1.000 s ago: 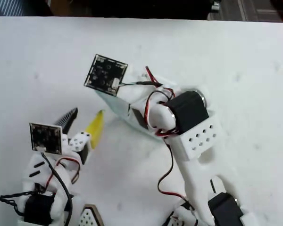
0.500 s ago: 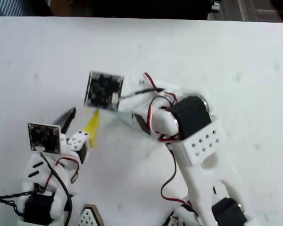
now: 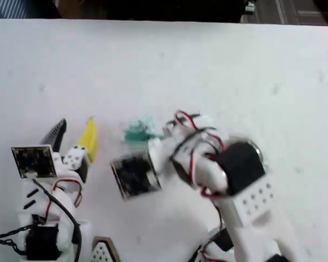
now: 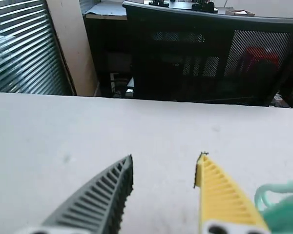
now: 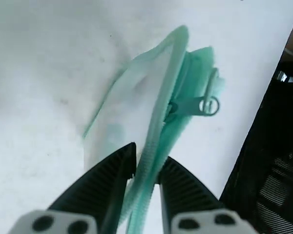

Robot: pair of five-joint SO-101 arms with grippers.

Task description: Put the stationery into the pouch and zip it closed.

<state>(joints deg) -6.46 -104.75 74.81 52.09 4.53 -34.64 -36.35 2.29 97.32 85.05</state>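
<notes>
right fingers [image 5: 112, 178] are closing down almost fully on the zipper edge of the translucent teal mesh pouch [image 5: 136, 97]. Both black ribbed tips are pressing the teal band from either side. The pouch is sticking out edge-on from the grip over the white counter [image 5: 39, 48]. Can't tell if its lower side is touching the surface. The teal zipper slider [image 5: 206, 105], with a small ring pull, is sitting at the end of the zip away from the grip. Can't tell whether the zip is open or done up.

High view: the pouch [image 3: 138, 131] is showing as a teal blur just beyond the right arm's wrist camera board [image 3: 135, 174]. It is lying around mid-counter [image 3: 235, 65], between the two arms.

left fingers [image 4: 219, 195] are spread wide, one grey-black ribbed and one yellow ribbed, gripping nothing. In the high view the left fingers [image 3: 89, 139] are sitting at the near left of the counter, pointing toward the far edge, apart from the pouch. In the left wrist view a corner of the pouch [image 4: 283, 204] is poking in just beside the yellow one.

A black mesh chair [image 4: 210, 53] and window blinds [image 4: 19, 48] are standing behind the counter's far edge.
</notes>
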